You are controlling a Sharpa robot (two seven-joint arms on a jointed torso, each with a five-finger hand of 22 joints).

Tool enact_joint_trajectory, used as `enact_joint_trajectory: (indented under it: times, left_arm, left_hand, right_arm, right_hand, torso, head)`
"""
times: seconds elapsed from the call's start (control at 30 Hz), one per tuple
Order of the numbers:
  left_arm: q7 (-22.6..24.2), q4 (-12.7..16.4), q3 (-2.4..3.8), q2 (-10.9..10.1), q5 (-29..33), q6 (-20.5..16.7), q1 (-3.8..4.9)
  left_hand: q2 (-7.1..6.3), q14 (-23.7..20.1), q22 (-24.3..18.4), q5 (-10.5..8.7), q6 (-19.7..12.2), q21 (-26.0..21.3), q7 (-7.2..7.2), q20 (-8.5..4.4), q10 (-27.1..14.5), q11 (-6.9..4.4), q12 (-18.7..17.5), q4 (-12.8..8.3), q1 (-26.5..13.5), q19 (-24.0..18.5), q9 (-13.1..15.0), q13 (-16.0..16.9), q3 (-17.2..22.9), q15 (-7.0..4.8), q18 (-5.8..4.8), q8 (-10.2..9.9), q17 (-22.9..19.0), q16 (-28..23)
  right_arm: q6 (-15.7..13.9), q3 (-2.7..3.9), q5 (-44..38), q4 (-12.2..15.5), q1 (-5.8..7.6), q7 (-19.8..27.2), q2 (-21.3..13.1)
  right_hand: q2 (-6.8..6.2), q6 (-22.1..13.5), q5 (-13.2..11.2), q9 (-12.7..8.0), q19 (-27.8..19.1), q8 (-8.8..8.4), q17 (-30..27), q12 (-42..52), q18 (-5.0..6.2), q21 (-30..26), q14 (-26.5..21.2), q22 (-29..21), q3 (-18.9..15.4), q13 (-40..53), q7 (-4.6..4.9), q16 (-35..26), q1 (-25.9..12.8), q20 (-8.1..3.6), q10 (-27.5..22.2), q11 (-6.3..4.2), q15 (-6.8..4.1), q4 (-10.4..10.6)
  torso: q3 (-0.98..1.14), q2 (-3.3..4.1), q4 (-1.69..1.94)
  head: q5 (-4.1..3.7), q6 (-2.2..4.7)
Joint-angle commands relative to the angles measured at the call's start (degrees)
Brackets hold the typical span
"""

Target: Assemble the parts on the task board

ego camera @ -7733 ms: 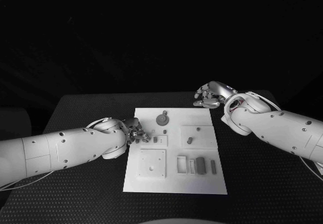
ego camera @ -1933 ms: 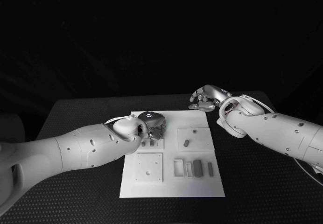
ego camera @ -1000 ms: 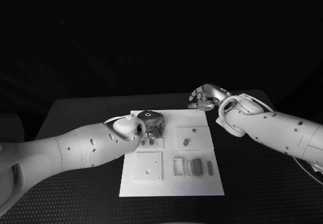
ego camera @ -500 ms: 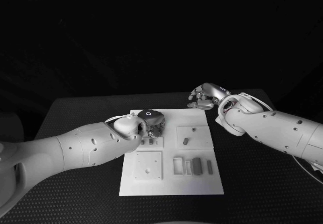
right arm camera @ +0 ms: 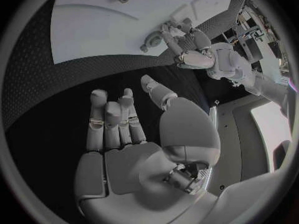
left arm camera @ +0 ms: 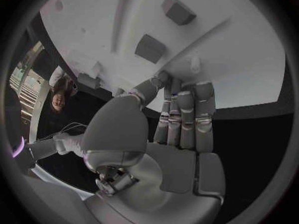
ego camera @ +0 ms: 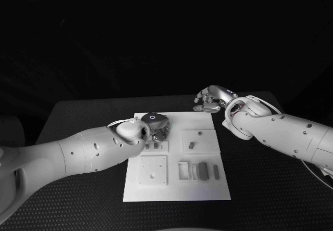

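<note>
The white board point(ego camera: 177, 192) is taken as the landmark; it lies flat in the middle of the black table point(ego camera: 270, 192).

The left hand point(ego camera: 154, 126) is seen over the board's far left corner, its back turned upward. In the left wrist view its fingers point(left arm camera: 187, 117) are held close together and extended toward the board surface, with the thumb alongside them. A small part is not clearly seen between them; whether anything is pinched cannot be told.

On the board, a square raised plate point(ego camera: 152, 171) is found at the near left. A row of slim upright pieces point(ego camera: 199, 170) is set to the right of that plate, toward the board's near right. A second square plate point(ego camera: 199, 139) carrying a short peg point(ego camera: 191, 144) is located toward the board's far right. In the left wrist view two dark blocks point(left arm camera: 150, 48) are seen lying on the board beyond the fingertips.

The right hand point(ego camera: 211, 100) is held just beyond the board's far right corner, above the table. In the right wrist view its fingers point(right arm camera: 112, 122) are extended and slightly apart, and nothing is held.
</note>
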Motion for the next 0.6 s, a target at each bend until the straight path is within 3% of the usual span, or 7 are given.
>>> enact_joint_trajectory:
  times: [0.03,0.33,0.4,0.57,0.6]
  left_arm:
    - [1.36,0.05,-0.28,-0.47,1.35,-1.59,-0.43]
    - [3.84,0.50,-0.23,-1.58,6.21,-7.48,-0.43]
    - [4.26,0.80,-0.16,-1.96,6.74,-7.42,-0.43]
    - [5.04,1.94,0.42,-3.58,9.20,-8.25,-0.40]
    - [5.11,2.00,0.82,-3.71,9.79,-8.26,-0.40]
  left_hand:
    - [0.76,0.73,1.32,-0.06,0.81,0.49,-0.02,-0.41,0.75,-0.14,0.34,0.26,0.78,0.45,0.45,0.36,0.85,-0.18,5.74,0.35,-0.12,0.38]
    - [0.76,1.55,1.32,-0.06,1.33,1.18,-0.27,-0.81,1.43,-0.41,0.26,0.21,0.47,1.12,0.62,0.73,1.36,-0.46,5.69,0.54,-0.20,0.75]
    - [0.76,1.62,1.31,-0.05,1.36,1.24,-0.29,-0.85,1.48,-0.44,0.25,0.21,0.43,1.18,0.63,0.76,1.40,-0.48,5.69,0.54,-0.20,0.78]
    - [0.84,1.73,1.30,-0.04,1.42,1.32,-0.31,-0.89,1.55,-0.46,0.19,0.27,0.30,1.25,0.65,0.81,1.46,-0.50,5.67,0.56,-0.24,0.79]
    - [0.83,1.74,1.30,-0.04,1.42,1.33,-0.31,-0.90,1.55,-0.46,0.19,0.27,0.29,1.26,0.65,0.82,1.47,-0.51,5.67,0.56,-0.25,0.79]
  right_arm:
    - [0.25,0.03,-0.19,0.11,0.01,0.44,-0.03]
    - [0.24,0.03,-0.19,0.11,0.01,0.44,-0.07]
    - [0.24,0.03,-0.19,0.13,0.01,0.43,-0.09]
    - [0.22,0.03,-0.19,0.14,0.01,0.43,-0.22]
    - [0.22,0.03,-0.19,0.14,0.01,0.42,-0.23]
  right_hand:
    - [0.13,0.16,-0.13,-0.05,0.13,-0.21,-0.08,0.37,0.73,-0.18,-0.12,0.97,-0.08,-0.06,0.41,0.23,-0.27,-0.23,-0.15,0.35,-0.16,0.40]
    - [0.14,0.17,-0.13,-0.05,0.14,-0.20,-0.09,0.39,0.73,-0.18,-0.11,0.97,-0.08,-0.07,0.40,0.24,-0.26,-0.24,-0.14,0.34,-0.16,0.39]
    - [0.13,0.17,-0.13,-0.05,0.14,-0.20,-0.09,0.39,0.73,-0.18,-0.11,0.97,-0.08,-0.07,0.40,0.24,-0.26,-0.24,-0.14,0.34,-0.16,0.39]
    - [0.14,0.17,-0.13,-0.05,0.14,-0.20,-0.09,0.40,0.73,-0.17,-0.11,0.97,-0.08,-0.08,0.40,0.25,-0.26,-0.24,-0.14,0.34,-0.17,0.39]
    - [0.13,0.17,-0.13,-0.05,0.14,-0.20,-0.09,0.40,0.73,-0.17,-0.11,0.97,-0.08,-0.08,0.40,0.25,-0.26,-0.24,-0.14,0.34,-0.17,0.39]
  torso:
    - [-0.01,-0.01,0.02]
    - [-0.03,0.01,0.00]
    - [-0.03,0.00,0.02]
    - [0.00,-0.05,0.00]
    - [0.00,-0.06,0.02]
  head:
    - [0.02,0.11]
    - [0.03,0.23]
    - [0.04,0.28]
    - [0.03,0.43]
    - [0.07,0.48]
